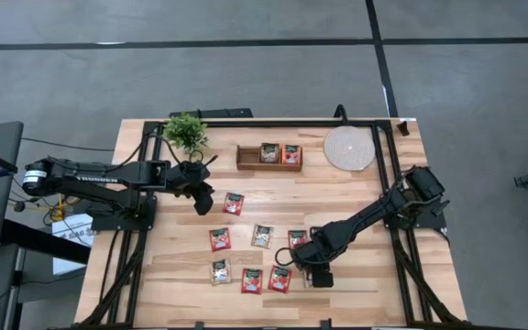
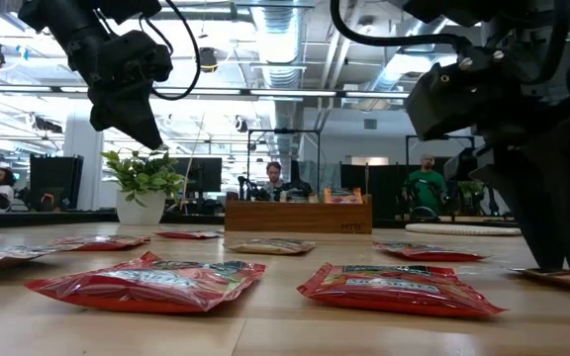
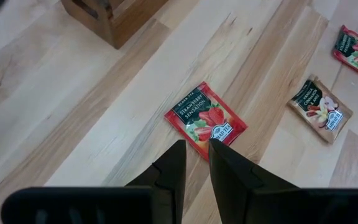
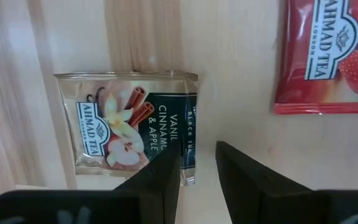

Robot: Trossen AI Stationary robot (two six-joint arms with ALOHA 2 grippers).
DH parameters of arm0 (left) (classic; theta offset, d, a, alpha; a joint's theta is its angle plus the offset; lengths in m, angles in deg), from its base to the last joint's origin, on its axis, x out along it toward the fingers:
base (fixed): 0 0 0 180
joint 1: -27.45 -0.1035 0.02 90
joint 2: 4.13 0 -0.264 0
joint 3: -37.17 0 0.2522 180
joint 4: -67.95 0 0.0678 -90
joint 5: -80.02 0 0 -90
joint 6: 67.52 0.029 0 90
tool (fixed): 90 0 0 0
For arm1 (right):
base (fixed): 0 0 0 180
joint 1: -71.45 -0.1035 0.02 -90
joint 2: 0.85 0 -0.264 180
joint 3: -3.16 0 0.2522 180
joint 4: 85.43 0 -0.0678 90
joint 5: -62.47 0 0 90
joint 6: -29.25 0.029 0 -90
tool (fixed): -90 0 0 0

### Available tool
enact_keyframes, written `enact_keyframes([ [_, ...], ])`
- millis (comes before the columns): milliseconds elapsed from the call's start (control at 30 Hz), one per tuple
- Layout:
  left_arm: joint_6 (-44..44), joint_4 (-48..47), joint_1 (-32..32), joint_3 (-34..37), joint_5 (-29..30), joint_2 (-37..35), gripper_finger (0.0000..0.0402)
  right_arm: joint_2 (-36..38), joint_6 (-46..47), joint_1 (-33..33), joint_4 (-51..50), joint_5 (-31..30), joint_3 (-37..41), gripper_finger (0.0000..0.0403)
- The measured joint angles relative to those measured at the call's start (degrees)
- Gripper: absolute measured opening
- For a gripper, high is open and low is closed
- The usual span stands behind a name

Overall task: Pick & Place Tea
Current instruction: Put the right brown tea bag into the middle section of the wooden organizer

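Open office floor behind; pale wooden counter (image 1: 356,197) framed by dark rails, with a wooden tray (image 1: 269,166) along its far edge.

Right tool (image 1: 317,275): low over the near part of the counter, jaws a narrow gap apart, holding nothing. Directly beneath it lies a pale beige sachet (image 4: 129,126), labelled vanilla, cinnamon and apple, flat on the wood. One finger (image 4: 157,177) overlaps the sachet's near edge in the wrist view; the other sits just off it. Whether the tips touch the foil cannot be told. A red sachet (image 4: 328,56) lies beside it, apart.

Left tool (image 1: 204,199): raised above the counter, jaws nearly together, empty. A red strawberry sachet (image 3: 205,119) lies flat just ahead of its fingertips, not touched.

Further out from the right tool: more loose sachets are scattered flat across the middle and near counter. Two sachets (image 1: 280,154) already sit in the tray. A potted plant (image 1: 186,133) and a round pale disc (image 1: 349,148) stand to either side of the tray.

Assessment: the step in hand appears to be the right tool's pick of the beige sachet. The sachet is thin and lies flat, so the jaws would do best to straddle one edge squarely, descend until they just meet the wood, then close on the rim. Off-centre contact may slide the sachet toward its red neighbour.
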Motion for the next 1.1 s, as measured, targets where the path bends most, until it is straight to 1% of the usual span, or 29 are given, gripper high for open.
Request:
enact_keyframes([
  [167, 0.0, 0.0, 0.0, 0.0, 0.0, 0.0, 0.006, -1.82, 1.13, 0.02, -0.17, 0.31, -0.26, 0.0097],
  [300, 0.0, 0.0, 0.0, 0.0, 0.0, 0.0, 0.006, -3.61, 3.33, 0.11, -1.3, 2.12, -0.61, 0.0097],
  [400, 0.08, 0.01, 0.0, 0.0, 0.0, 0.0, 0.006, -3.6, 4.39, 0.23, -1.47, 0.92, -0.61, 0.0096],
  [533, 0.24, 0.07, 0.0, 0.0, 0.0, 0.0, 0.006, -2.99, 4.46, 0.58, -1.9, -0.42, -0.35, 0.0073],
  [733, 0.2, 0.2, 0.0, 0.0, 0.0, 0.0, 0.006, -3.19, 4.46, 0.98, -2.77, 0.13, -0.33, 0.0011],
  [767, 0.19, 0.2, 0.0, 0.0, 0.0, 0.0, 0.006, -3.19, 4.46, 0.98, -2.91, 0.14, -0.33, 0.0006],
  [900, 0.17, 0.2, 0.0, 0.0, 0.0, 0.0, 0.006, -3.19, 5.07, 0.98, -3.91, -0.41, -0.39, 0.0009],
  [1033, 0.16, 0.2, 0.0, 0.0, 0.0, 0.0, 0.006, -2.76, 5.96, 0.9, -6.07, -1.13, -0.39, 0.0002],
  [1100, 0.15, 0.2, 0.0, 0.0, 0.0, 0.0, 0.006, -2.48, 6.56, 0.87, -8.35, -1.66, -0.67, 0.0003],
])
